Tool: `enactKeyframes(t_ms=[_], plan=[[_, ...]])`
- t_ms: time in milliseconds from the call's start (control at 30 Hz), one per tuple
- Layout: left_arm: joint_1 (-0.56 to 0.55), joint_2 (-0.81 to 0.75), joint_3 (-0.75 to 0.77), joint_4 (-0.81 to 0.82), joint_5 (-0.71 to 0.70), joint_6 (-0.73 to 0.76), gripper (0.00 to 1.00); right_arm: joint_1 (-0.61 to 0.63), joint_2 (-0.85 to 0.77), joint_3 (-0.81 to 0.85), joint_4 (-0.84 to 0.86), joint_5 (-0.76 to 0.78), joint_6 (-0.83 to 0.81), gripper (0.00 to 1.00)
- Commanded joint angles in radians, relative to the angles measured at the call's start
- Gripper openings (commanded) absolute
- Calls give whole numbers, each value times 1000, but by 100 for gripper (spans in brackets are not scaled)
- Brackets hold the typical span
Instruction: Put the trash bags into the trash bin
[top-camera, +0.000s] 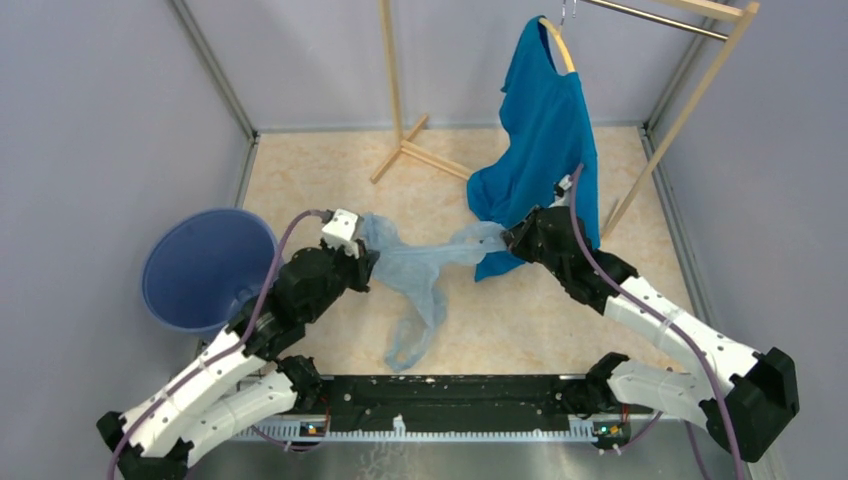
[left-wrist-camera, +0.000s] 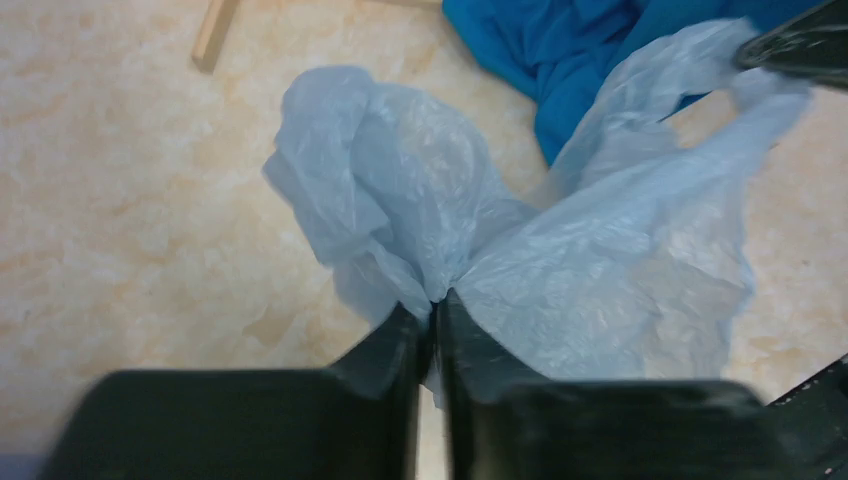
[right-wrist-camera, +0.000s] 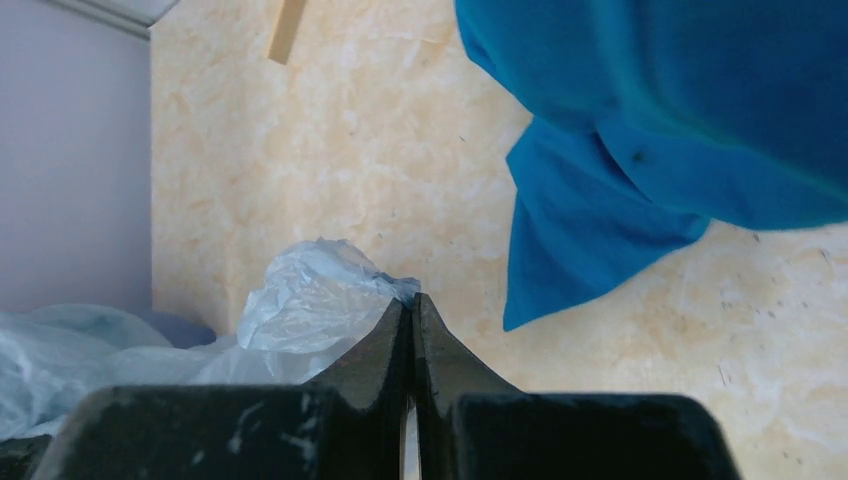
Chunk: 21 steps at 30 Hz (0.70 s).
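1. The left gripper (left-wrist-camera: 432, 300) has its jaws pressed together on a gathered fold of the trash bag (left-wrist-camera: 600, 270). The thin plastic fans out from the pinch on both sides.
2. The right gripper (right-wrist-camera: 410, 305) is likewise clamped on a crumpled end of the same bag, with its fingers meeting and almost no gap between them.
3. The bag hangs stretched between the two grippers, above the middle of the bench (top-camera: 300, 190). A loose loop trails from it toward the near edge and seems to rest on the bench.
4. The trash bin (top-camera: 165, 290) sits at the far left, beside the left arm, with its mouth open to the overhead camera. Nothing clear shows inside it, and no part of the bag crosses its rim.
5. A bright blue T-shirt (top-camera: 545, 130) hangs from a wooden rack (top-camera: 395, 90) behind the right gripper. Its lower edge comes close to the held end of the bag, and contact cannot be told.
6. Progress, as a judgement: the bag is grasped and lifted, but the main step is not yet done. It has to be carried left, brought over the bin's mouth and let go, loop included.
7. No brand, label or writing can be read in any view.
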Motion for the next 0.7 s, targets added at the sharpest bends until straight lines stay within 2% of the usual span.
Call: enactKeyframes(t_ms=[0,33,133,167,233,300,433,500,567,667], plan=[[2,190,109,-71,-63,-189,26,4,-15,81,-129,84,126,0],[1,237,139,-102,-86,-222,40,5,-21,78,-132,84,137,0],[1,356,246,-244,-190,-331,92,5,-27,64,-153,122,166,0],[1,380,275,-288,-201,-354,97,4,-23,67,-177,147,189,0],[0,391,297,-333,-138,-376,98,6,-11,75,-195,168,199,0],[1,360,276,-323,13,-375,98,6,4,75,-198,175,201,0],[0,241,99,-133,433,-386,98,5,26,68,-191,189,195,0],[-10,206,-16,-6,564,-455,98,5,29,63,-178,178,192,0],[-53,196,-105,103,589,-530,98,6,29,54,-159,161,182,1],[-148,247,-167,209,488,-609,98,6,27,50,-143,133,163,2]])
